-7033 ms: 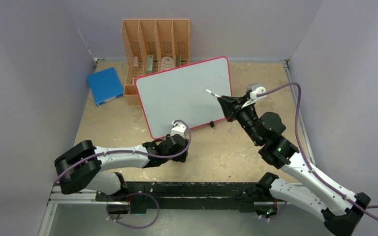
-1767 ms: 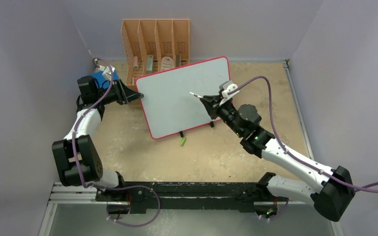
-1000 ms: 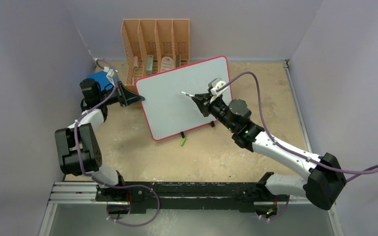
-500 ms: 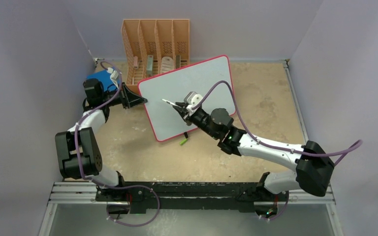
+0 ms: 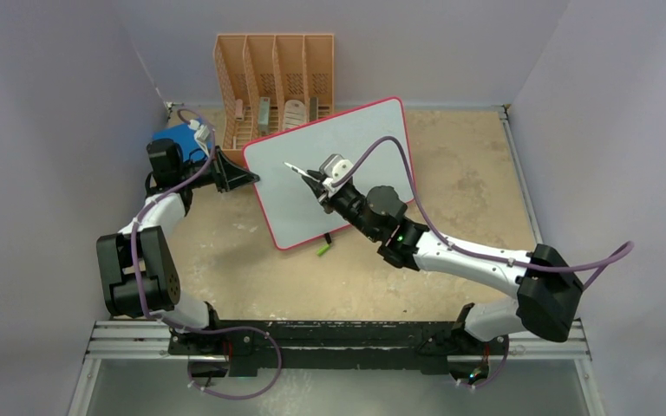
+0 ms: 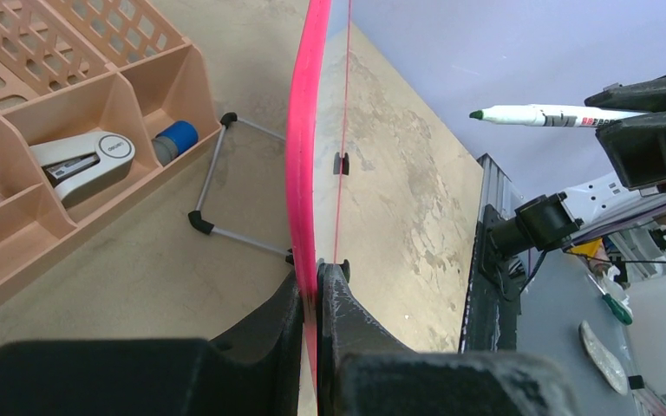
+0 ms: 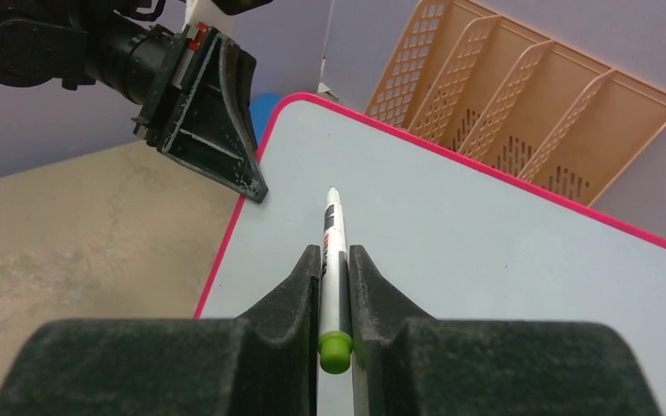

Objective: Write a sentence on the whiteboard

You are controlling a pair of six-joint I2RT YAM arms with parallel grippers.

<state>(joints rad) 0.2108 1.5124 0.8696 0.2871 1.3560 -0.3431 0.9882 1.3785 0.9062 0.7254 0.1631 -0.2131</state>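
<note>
The whiteboard stands tilted on the table, its pink rim seen edge-on in the left wrist view. My left gripper is shut on the board's left rim, one finger on each face. My right gripper is shut on a white marker with a green end. Its tip points at the board's upper left area and hangs a little off the face. No sentence shows on the white face.
An orange file rack stands behind the board, with a stapler in one slot. A blue book lies behind my left arm. A green marker cap lies on the table by the board's black foot.
My right arm has carried the marker leftward across the board, from its right side to the upper left area. The board has turned slightly. My left gripper has taken hold of the rim.
</note>
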